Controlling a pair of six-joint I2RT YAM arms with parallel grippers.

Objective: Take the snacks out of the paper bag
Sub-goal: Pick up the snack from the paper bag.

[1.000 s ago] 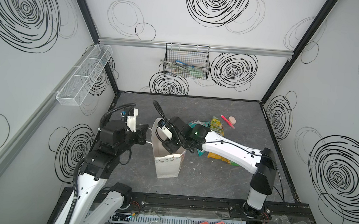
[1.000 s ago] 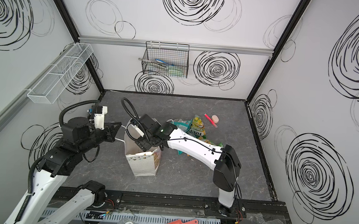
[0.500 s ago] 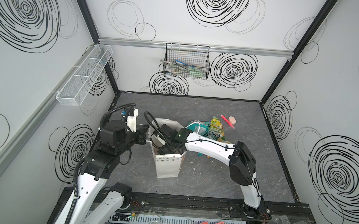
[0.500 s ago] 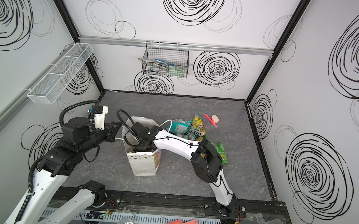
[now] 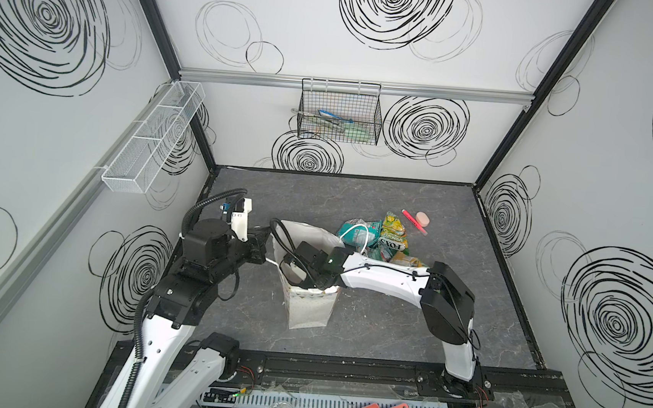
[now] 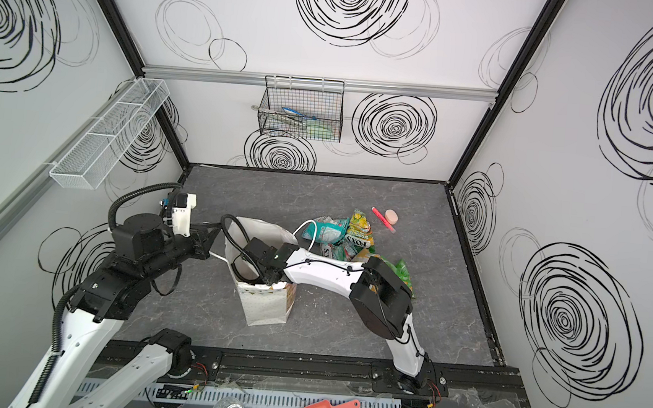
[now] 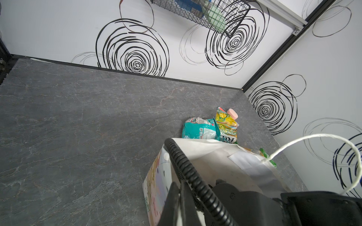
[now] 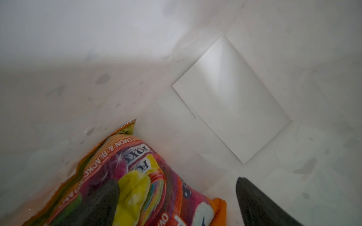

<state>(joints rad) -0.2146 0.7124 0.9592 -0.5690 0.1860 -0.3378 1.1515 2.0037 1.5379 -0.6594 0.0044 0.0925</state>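
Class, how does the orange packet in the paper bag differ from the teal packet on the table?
The orange packet lies inside the paper bag, under the open right gripper; the teal packet lies out on the table. The orange packet shows many colours; the teal packet, teal and white. Both are crinkly foil.

L-ARM: your left arm [image 5: 191, 282] is bending at the elbow, forearm running level toward centre | L-GRIP: your left gripper [image 5: 262, 244] is pinching fully closed | R-ARM: your right arm [image 5: 382, 281] is folding sharply, forearm stretching across, wrist tipping down | R-GRIP: your right gripper [image 8: 176, 184] is pointing downward — fingers [image 8: 260, 203] standing wide apart.
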